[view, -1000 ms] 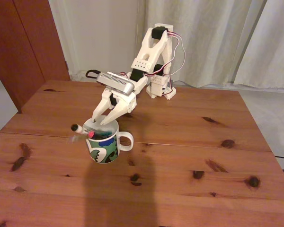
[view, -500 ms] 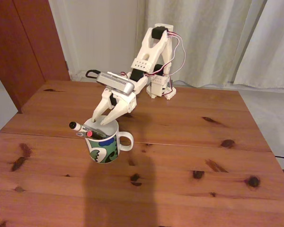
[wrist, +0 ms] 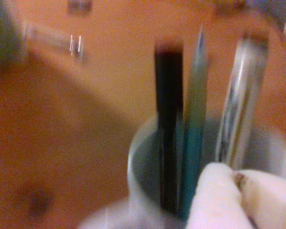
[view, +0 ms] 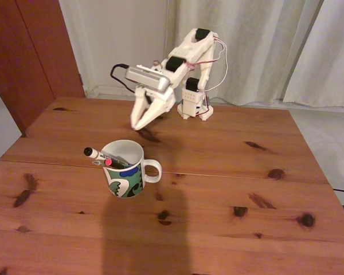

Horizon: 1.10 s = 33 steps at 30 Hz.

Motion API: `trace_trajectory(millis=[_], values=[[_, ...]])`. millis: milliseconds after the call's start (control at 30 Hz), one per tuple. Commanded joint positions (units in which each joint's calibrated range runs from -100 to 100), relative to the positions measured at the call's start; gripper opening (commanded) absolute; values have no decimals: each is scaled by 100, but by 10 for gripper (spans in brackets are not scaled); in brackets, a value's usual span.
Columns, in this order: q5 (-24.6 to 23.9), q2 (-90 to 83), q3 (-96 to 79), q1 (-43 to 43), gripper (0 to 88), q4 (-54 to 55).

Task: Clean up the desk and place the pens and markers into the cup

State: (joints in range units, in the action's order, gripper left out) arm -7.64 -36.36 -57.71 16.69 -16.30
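Desk [view: 229,189]: pincer [view: 139,125] fully shut, empty, above cup [view: 126,170].

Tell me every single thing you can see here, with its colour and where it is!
White ceramic mug with a green, blue and black pattern: one, on the desk's left half in the fixed view, handle to the right.
Thick white marker with a black cap: one, leaning out over the mug's left rim.
Thin black pen with a pink end: one, inside the mug.
Slim teal pen: one, inside the mug between the other two in the wrist view.
Reddish-brown pine desk with dark knots: one, under everything.
Pale curtains: behind the desk.
White robot arm: one, at the desk's far edge.
Gripper: one, white, raised behind the mug, holding nothing.
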Motion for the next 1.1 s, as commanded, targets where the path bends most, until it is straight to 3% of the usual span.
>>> trace_trajectory(millis=[0,600,833,1067], values=[[120,-1292,-343,-112,8,-1772],[927,-5851,-4049,-836,8,-4800],[932,-6166,-4157,-1343,8,-6022],[921,-6158,-4157,-1697,8,-6125]])
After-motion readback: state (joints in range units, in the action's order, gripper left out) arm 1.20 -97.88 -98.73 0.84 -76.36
